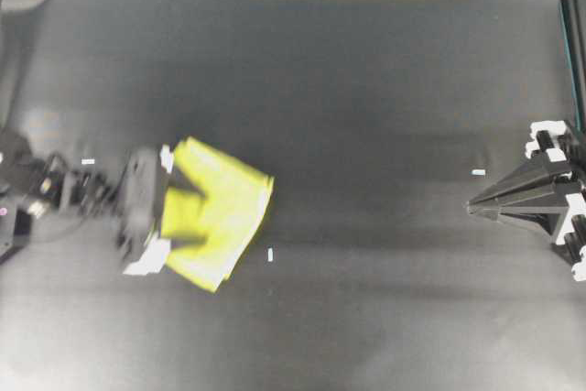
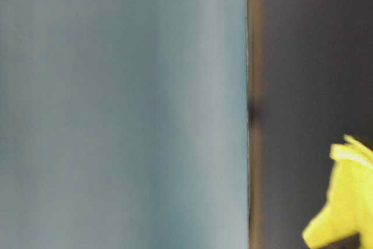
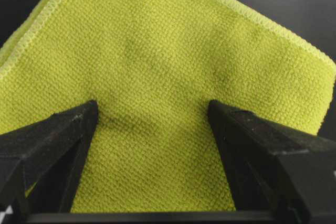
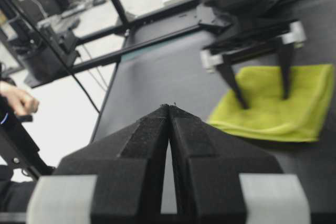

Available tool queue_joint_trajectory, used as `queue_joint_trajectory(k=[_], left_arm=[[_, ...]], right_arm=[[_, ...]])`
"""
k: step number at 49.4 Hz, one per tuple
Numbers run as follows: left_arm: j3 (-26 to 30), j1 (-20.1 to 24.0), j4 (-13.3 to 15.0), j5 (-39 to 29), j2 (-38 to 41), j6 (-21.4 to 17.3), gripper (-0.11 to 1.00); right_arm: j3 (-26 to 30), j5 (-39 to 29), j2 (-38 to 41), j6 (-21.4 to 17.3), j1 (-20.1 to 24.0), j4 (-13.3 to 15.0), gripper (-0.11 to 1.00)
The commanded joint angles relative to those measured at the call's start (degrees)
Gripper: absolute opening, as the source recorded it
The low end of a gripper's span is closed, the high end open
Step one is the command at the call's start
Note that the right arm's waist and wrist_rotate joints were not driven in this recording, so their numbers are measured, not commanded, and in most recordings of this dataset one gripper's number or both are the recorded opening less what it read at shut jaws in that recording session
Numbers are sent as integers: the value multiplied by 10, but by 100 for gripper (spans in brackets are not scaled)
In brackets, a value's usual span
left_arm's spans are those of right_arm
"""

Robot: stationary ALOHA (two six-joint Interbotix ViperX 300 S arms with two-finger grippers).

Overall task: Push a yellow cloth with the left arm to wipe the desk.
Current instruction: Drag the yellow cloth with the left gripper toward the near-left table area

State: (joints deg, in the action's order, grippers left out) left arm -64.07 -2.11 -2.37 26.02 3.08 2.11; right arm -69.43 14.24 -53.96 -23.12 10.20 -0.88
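Starting at the left edge of the desk (image 1: 366,89), we see the left arm (image 1: 55,191) reaching in with the left gripper (image 1: 188,217) spread wide, both fingers (image 4: 237,92) planted on the yellow cloth (image 1: 224,212) and clasping nothing, so the cloth lies under and just ahead of the pincer toward the desk's middle, set cornerwise with no clear long axis. Beyond the cloth we find broad bare desk toward the middle and the right edge, room enough for a push, we judge. Near that right edge, well apart from the cloth, the right gripper (image 1: 478,206) rests with its jaws pressed together on nothing, so the left arm is much the nearer.

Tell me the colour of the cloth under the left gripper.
Yellow-green cloth, clearest in the left wrist view.
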Motion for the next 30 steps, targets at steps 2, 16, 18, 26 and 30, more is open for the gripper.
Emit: queue_joint_trajectory(k=[2,16,18,26,30], left_arm=[[-5,-55,-2,-3,-8,1,84],[-9,-164,-2,-14,-8,4,84],[-9,-178,-2,-18,-8,5,84],[-5,-218,-3,-21,-8,17,84],[-4,-221,-2,-21,-8,23,84]], right_arm=[[4,4,4,-1,0,-1,0],[4,4,4,0,0,-2,0],[4,4,4,0,0,-2,0],[4,6,4,0,0,-2,0],[4,8,4,-1,-1,-2,0]])
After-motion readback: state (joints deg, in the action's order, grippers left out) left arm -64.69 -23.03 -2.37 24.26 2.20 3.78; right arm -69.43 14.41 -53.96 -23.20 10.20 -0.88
